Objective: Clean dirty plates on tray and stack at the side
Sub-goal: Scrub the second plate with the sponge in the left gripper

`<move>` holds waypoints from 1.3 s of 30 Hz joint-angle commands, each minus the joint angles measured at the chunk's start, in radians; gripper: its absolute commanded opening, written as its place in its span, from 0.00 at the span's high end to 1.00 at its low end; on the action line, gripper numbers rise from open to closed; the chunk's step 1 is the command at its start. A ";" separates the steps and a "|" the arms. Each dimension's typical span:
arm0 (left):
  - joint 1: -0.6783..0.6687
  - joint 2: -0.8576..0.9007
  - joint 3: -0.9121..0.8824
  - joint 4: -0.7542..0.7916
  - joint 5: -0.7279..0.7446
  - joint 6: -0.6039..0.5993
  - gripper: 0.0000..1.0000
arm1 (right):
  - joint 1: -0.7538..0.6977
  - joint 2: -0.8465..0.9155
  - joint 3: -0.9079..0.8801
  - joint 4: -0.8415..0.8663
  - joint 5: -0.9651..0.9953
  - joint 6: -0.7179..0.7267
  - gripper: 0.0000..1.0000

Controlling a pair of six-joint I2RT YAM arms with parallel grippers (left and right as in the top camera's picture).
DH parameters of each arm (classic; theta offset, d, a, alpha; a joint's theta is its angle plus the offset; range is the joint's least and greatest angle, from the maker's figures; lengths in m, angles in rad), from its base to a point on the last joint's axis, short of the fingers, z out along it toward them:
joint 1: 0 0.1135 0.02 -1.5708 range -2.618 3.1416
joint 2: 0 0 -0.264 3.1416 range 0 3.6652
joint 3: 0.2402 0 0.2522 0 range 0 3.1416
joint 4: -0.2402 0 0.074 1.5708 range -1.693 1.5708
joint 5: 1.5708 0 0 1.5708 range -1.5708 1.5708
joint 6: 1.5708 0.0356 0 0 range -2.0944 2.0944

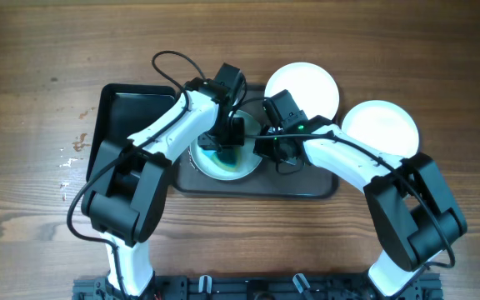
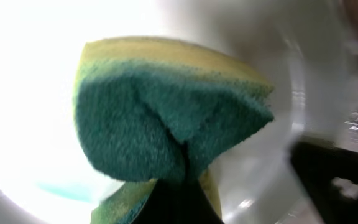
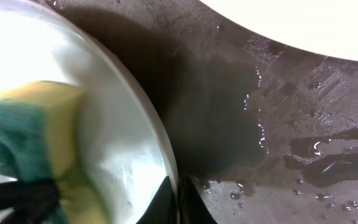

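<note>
— Where do we have the round white plate point(image 1: 245, 165)?

— In the middle of the large dark grey rectangular tray point(image 1: 123, 104), whose floor is wet. Our left gripper point(image 1: 223, 139) is clamped on a yellow-and-green sponge point(image 2: 166, 118), pressed against the plate's face.

— And our right gripper point(image 3: 174, 200)?

— It is pinching that plate's right rim. A second white plate point(image 1: 307, 83) overlaps the tray's far right corner. A third white plate point(image 1: 382, 129) lies on the wooden table point(image 1: 40, 50), just beside the tray.

- Sponge point(image 2: 173, 118): deep green scrubbing face, with yellow foam showing along the twelve o'clock edge.
- Middle plate point(image 1: 238, 169): white, carrying a teal-blue smear.
- Second plate point(image 1: 303, 90), at two o'clock from it: plain bright white.
- Third plate point(image 1: 380, 129), at three o'clock: white too.
- Tray point(image 3: 303, 93): dark grey with a fine crosshatch pattern.
- Table point(image 1: 40, 67): brown wood grain.
</note>
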 commanded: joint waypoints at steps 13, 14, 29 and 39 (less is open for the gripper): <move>0.006 0.017 0.005 0.142 -0.502 -0.181 0.96 | -0.005 0.011 0.018 0.016 -0.010 -0.002 0.96; 0.006 0.017 0.005 0.125 -0.523 -0.193 0.96 | -0.005 0.011 0.018 0.016 -0.010 -0.001 0.96; 0.004 0.017 0.005 -0.097 0.174 0.198 0.96 | -0.005 0.011 0.018 0.016 -0.010 0.002 0.96; 0.006 0.017 0.005 0.119 0.158 0.145 0.96 | -0.005 0.011 0.018 0.014 -0.010 0.000 0.96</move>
